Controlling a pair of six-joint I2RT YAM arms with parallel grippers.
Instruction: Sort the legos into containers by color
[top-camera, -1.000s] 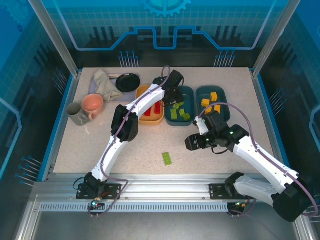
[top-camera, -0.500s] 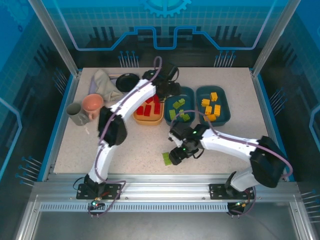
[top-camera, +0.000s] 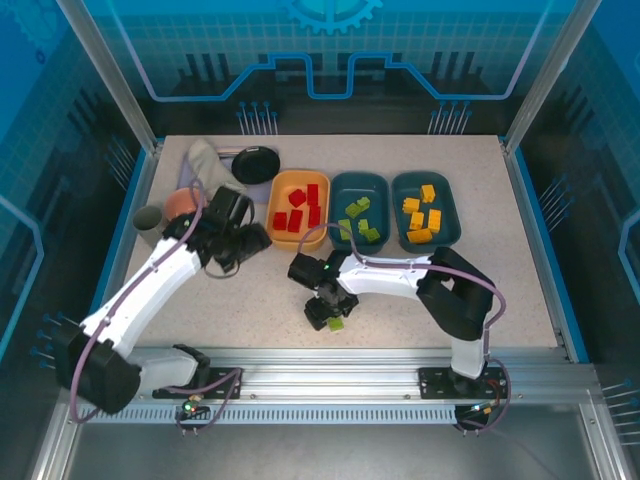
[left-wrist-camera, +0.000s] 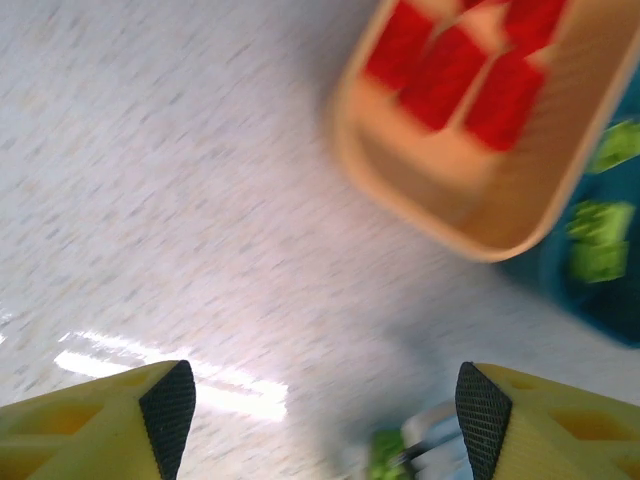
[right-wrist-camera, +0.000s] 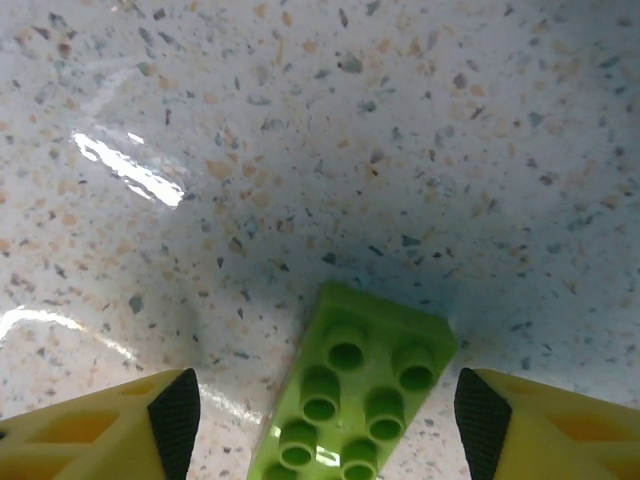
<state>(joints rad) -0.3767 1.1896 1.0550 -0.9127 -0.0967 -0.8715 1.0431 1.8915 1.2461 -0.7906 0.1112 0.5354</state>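
The right pincer (top-camera: 323, 311) hangs low over the tabletop (top-camera: 250, 300) near its front edge, tips spread to either side of a single green brick (right-wrist-camera: 350, 385) that lies flat, studs up, between them, not pinched. The left pincer (left-wrist-camera: 325, 410) is spread wide with nothing between its tips, above bare tabletop left of the orange tray (top-camera: 279, 190), which holds the red bricks (top-camera: 300, 212). The middle teal tray (top-camera: 360, 176) holds more green bricks (top-camera: 358, 220), the right teal tray (top-camera: 425, 176) the yellow bricks (top-camera: 422, 215)

Lime green lego (right-wrist-camera: 350, 390) on a pale, brown-and-grey speckled table (right-wrist-camera: 300, 120); red legos (top-camera: 313, 197) in a light orange tray (top-camera: 288, 186)
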